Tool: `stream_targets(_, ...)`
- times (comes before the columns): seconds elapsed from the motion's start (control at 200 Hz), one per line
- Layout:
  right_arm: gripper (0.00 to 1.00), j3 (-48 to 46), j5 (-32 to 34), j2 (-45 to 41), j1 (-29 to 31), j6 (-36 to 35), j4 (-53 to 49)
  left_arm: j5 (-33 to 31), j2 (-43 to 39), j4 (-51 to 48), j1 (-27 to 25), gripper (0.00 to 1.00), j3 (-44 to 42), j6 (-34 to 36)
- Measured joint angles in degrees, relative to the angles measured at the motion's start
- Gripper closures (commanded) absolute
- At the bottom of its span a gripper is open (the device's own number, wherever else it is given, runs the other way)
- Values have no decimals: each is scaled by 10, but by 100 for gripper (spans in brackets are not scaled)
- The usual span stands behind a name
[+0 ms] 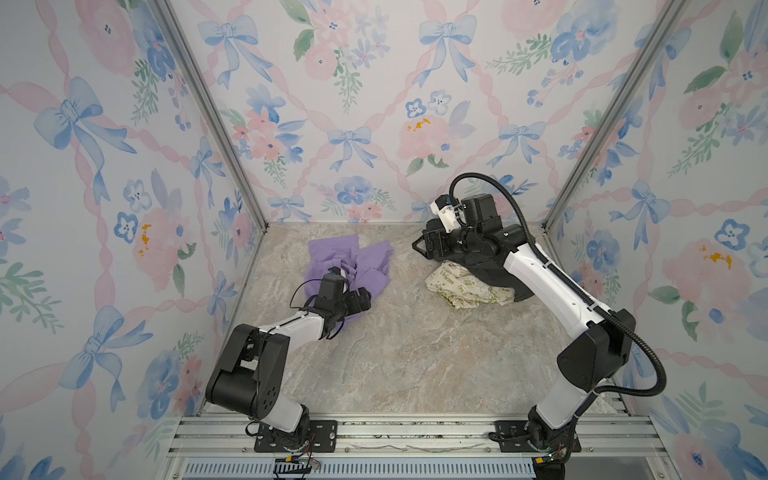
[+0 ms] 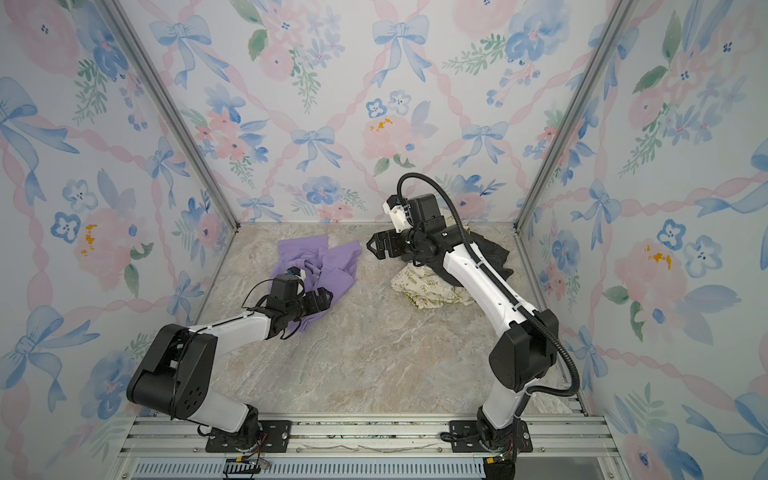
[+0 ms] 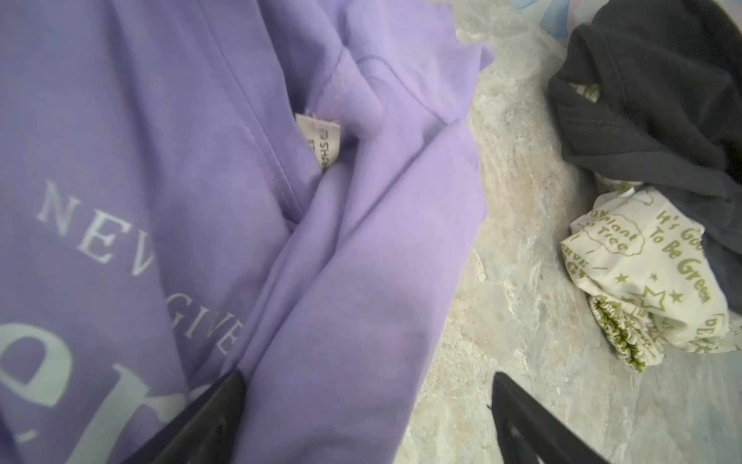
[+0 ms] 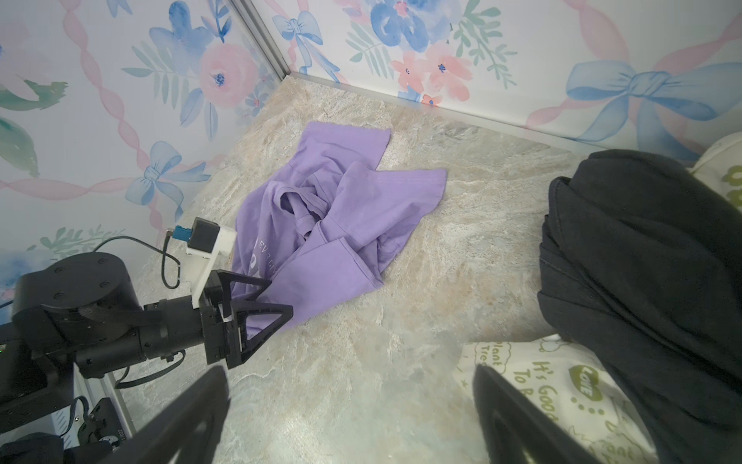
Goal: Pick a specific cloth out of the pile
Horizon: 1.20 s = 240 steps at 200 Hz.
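Both grippers stand wide apart and hold nothing. Taking the pile (image 1: pixel 473 278) as landmark, the left gripper (image 1: pixel 360 300) hangs well to its left, over the near edge of the cloth (image 1: pixel 353 262); in the left wrist view one of its fingers (image 3: pixel 208 426) overlaps the lavender fabric, though whether it touches cannot be told. The right gripper (image 1: pixel 420 246) hovers just left of the pile's far end, above bare marble tabletop (image 1: pixel 415 353), clear of any fabric.

That cloth lies crumpled and alone on the tabletop, well apart from the pile, with pale lettering and a small sewn label (image 3: pixel 321 140) showing.

In both top views the right arm covers much of the black garment (image 2: pixel 494 253), leaving mainly the cream cloth (image 1: pixel 465 289) exposed. Green print on it reads only in part, and the cloth's lettering is cut off by folds.
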Motion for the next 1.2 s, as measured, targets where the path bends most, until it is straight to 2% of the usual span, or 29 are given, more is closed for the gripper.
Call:
stream_targets(0.18,3,-1,0,-3,-7,-7,-5,0,14,43,-14,4,-12,0)
stream_targets(0.355,3,-17,0,-23,-15,-11,-6,-7,5,40,-14,4,-11,0)
stream_targets(0.595,3,-72,8,-78,-31,-12,23,-95,-124,10,-21,2,28,37)
stream_targets(0.73,3,-131,41,-128,-51,-7,69,-166,-207,53,-21,2,40,94)
stream_targets(0.855,3,-201,87,-177,-79,1,120,-214,-247,114,-16,2,16,142)
stream_targets(0.985,3,-299,132,-228,-125,7,178,-242,-243,148,5,2,-24,179)
stream_targets(1.2,3,-458,199,-279,-200,6,255,-269,-216,229,52,2,-137,194)
